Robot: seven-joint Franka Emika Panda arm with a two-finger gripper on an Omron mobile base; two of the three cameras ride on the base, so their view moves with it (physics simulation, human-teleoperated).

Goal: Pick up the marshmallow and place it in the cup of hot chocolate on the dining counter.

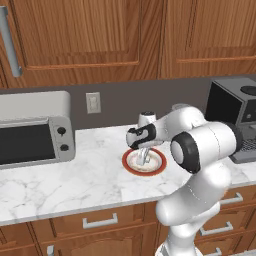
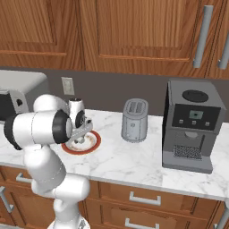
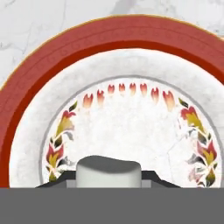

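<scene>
The marble desk (image 1: 75, 180) is carrying everything here, running under the wooden wall cabinets, with a toaster oven (image 1: 32, 131) sitting at about nine o'clock from the arm in the left base view. In the right base view a coffee machine (image 2: 192, 125) is standing at three o'clock and a grey toaster (image 2: 134, 120) is standing between it and the arm.

Near the middle of the desk the red-rimmed plate (image 1: 159, 164) is lying flat, and the white arm is reaching down over it so that the end effector (image 1: 142, 159) is hanging right above the plate's centre. In the hand view the plate's rim (image 3: 52, 57) is arching from nine o'clock round to three o'clock, with the painted leaf ring inside it.

The marshmallow (image 3: 109, 171) is sitting at six o'clock in that view, squarely between the two dark finger tips, which are pressing in against its sides. The end effector is closing narrowly on the marshmallow, which is resting on or just off the plate's white centre; I cannot tell which.

So the step in hand looks like the grasp itself, with the lift not yet begun. The next move probably calls for a straight rise clear of the plate, gently enough that the soft lump is not slipping out, and then a carry toward the dining counter and its cup, neither of which is appearing here.
</scene>
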